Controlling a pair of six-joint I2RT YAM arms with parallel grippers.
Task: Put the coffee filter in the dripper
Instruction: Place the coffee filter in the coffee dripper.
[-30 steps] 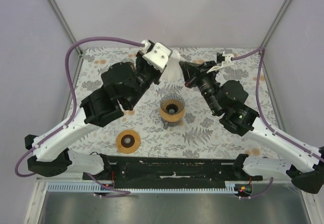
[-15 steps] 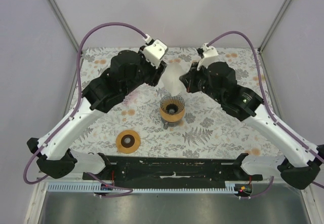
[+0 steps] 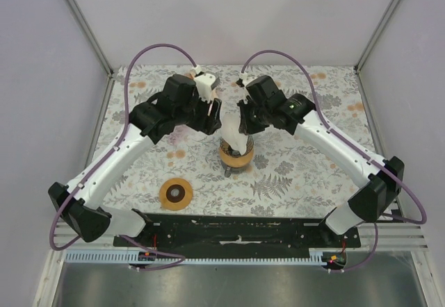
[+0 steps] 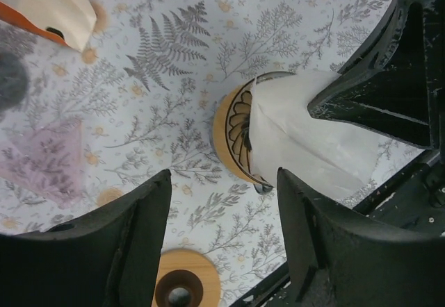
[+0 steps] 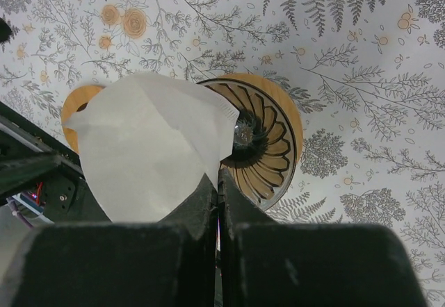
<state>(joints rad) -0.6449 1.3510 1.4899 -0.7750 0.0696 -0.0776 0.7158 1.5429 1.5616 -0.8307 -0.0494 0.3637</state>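
White paper cone filter (image 5: 146, 147): pinched at its edge in our right gripper (image 5: 219, 180), poised over the amber ribbed dripper (image 5: 271, 147); our left gripper (image 4: 222, 182) gapes empty. We should centre its tip, lower, then release.

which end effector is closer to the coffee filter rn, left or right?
Right. The right end effector is shut on the coffee filter, holding it over the dripper; the left end effector stands open alongside, gripping nothing.
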